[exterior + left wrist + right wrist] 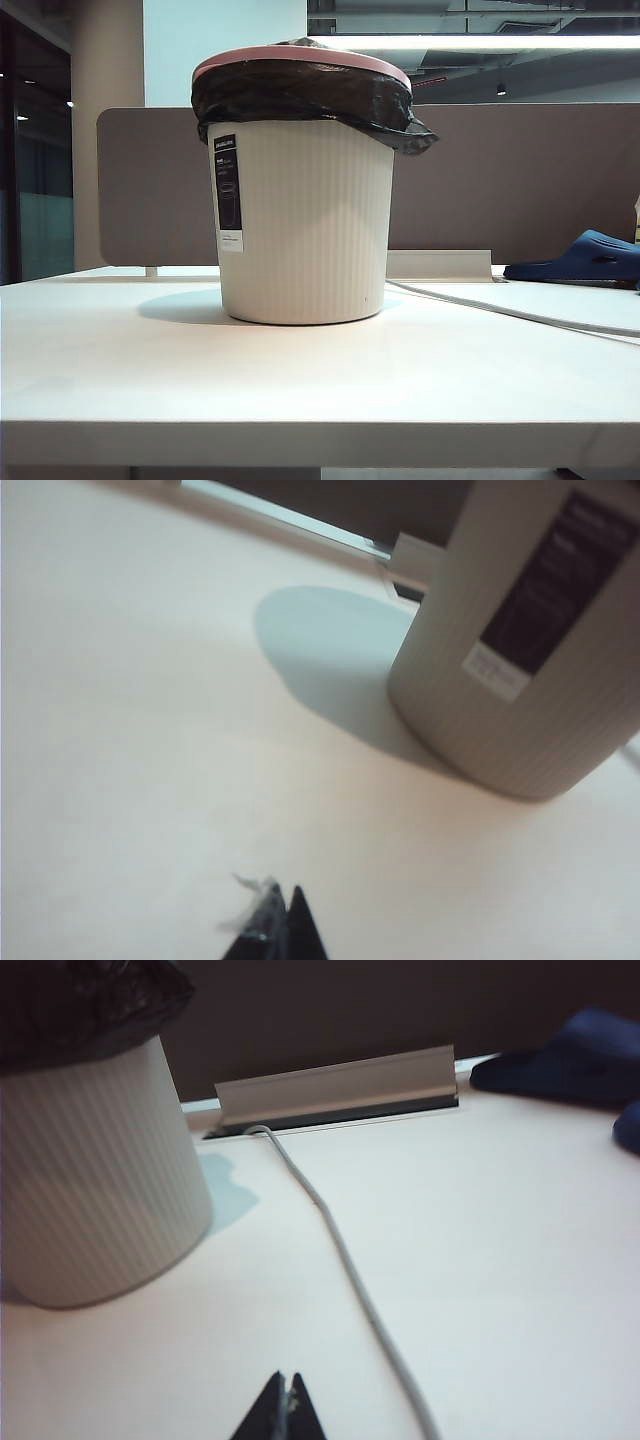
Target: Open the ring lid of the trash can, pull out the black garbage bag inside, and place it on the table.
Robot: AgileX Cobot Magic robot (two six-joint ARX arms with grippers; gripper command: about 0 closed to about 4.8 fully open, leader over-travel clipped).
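one can (305, 220) stands upright mid-table (300, 390), one black bag (300, 95) folded over its rim, one pink ring lid (300, 55) seated on top over the bag. one black label strip (228, 195) on the can's left front. one blue slipper (585, 258) at the far right, one white cable (510, 312) running from behind the can toward the right edge, one brown partition (500, 180) behind.

exterior view: shows lid and whole can; neither gripper is in it.
left wrist view: left gripper (283, 915), tips pressed together, nothing held, over bare table, well apart from the can (520, 650); label (550, 580) visible, lid and bag cut off.
right wrist view: right gripper (287, 1400), tips together, empty, just beside the cable (340, 1250); can (95, 1190) with bag edge (85, 1005), slipper (560, 1060), and a cable slot cover (335, 1085) at the table's back edge.
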